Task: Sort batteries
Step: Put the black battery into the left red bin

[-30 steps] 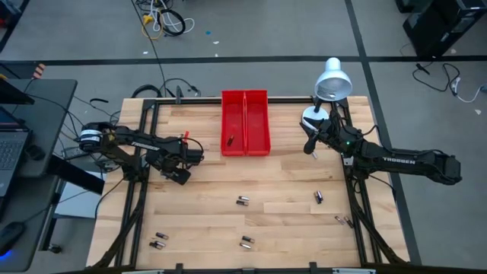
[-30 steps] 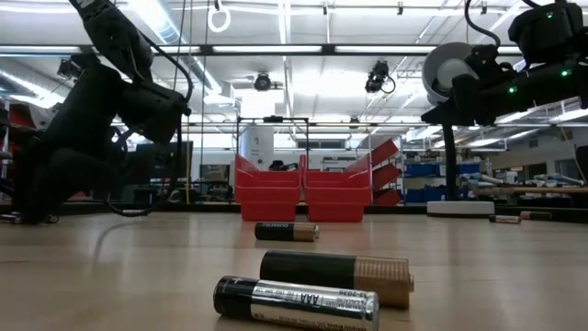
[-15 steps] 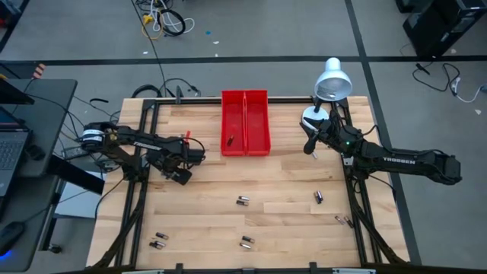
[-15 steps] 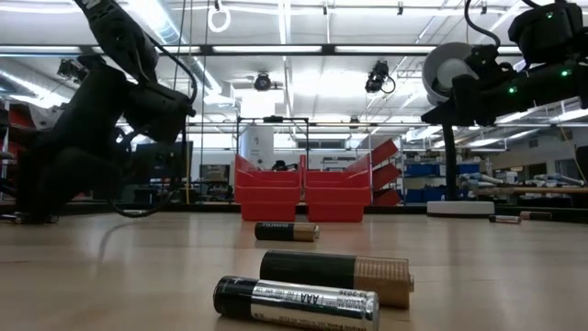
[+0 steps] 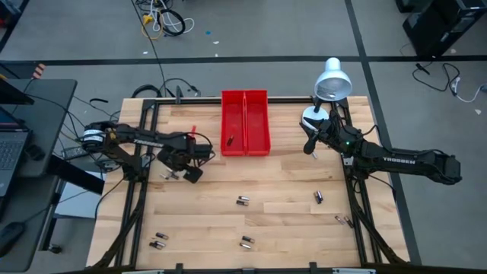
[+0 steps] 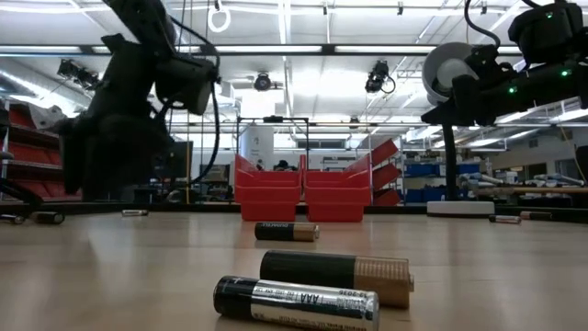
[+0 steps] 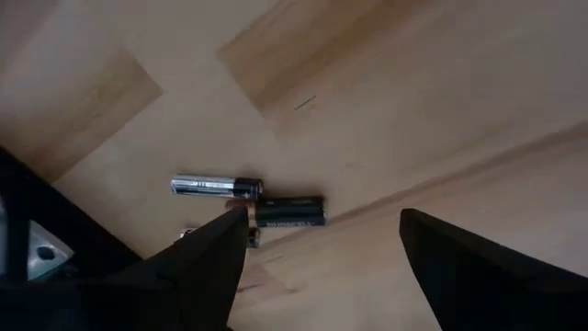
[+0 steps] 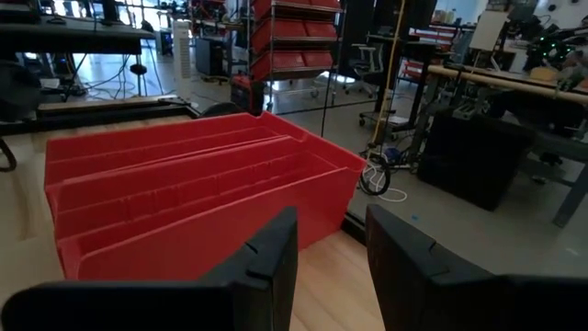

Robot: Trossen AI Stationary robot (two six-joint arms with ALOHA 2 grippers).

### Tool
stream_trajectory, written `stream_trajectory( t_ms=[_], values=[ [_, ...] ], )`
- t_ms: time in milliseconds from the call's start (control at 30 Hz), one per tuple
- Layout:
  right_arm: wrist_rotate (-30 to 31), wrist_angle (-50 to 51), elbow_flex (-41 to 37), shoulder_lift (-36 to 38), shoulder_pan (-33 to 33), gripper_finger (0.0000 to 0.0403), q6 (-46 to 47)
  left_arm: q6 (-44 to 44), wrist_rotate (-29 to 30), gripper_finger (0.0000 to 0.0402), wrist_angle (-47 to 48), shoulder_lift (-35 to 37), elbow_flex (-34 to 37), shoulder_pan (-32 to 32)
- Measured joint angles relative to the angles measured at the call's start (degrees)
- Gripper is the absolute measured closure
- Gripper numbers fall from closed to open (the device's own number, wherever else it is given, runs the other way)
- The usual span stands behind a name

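Loose batteries [image 5: 243, 201] lie scattered across the worktop's near half. Past them, near the left edge, the left hand [image 7: 322, 253] hovers wide open and empty above a small cluster [image 7: 248, 198]; it should centre over one cell before closing. Farthest, the right hand [image 8: 331, 253] waits, part open and empty, beside the red bin [image 5: 245, 122].

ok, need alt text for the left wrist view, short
Looking down past the left hand, whose two dark fingers stand open above a light wooden table, two small batteries lie close together just beyond them: one silvery with a dark end, one black. A third is partly hidden behind one finger.
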State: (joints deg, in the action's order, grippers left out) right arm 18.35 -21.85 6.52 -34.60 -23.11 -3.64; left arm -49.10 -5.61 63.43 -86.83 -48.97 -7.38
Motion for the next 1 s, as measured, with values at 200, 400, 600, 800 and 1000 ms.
stream_trajectory(
  t_ms=[200, 400, 600, 800, 1000],
  values=[
    [0.0, 0.0, 0.0, 0.01, 0.01, 0.0286, 0.0, 14.2, 2.59, 0.0104, 0.46, 0.04, -2.83, 0.54],
    [0.0, 0.24, 0.0, -0.01, -0.01, 0.0286, 0.0, 20.47, 4.93, 0.0137, 0.35, 0.09, -1.22, 3.76],
    [0.0, 0.88, 0.0, 0.01, -0.01, 0.0286, 0.0, 20.17, 3.5, 0.0178, 0.07, 0.09, 2.13, 6.54],
    [0.0, 0.94, 0.0, 0.01, 0.01, 0.0286, 0.0, 22.28, 2.11, 0.0198, -1.53, 0.11, 4.74, 7.94],
    [0.0, 0.97, 0.0, 0.0, -0.01, 0.0286, -0.41, 25.61, 2.47, 0.0199, -7.98, 0.15, 8.67, 8.63]
  ],
)
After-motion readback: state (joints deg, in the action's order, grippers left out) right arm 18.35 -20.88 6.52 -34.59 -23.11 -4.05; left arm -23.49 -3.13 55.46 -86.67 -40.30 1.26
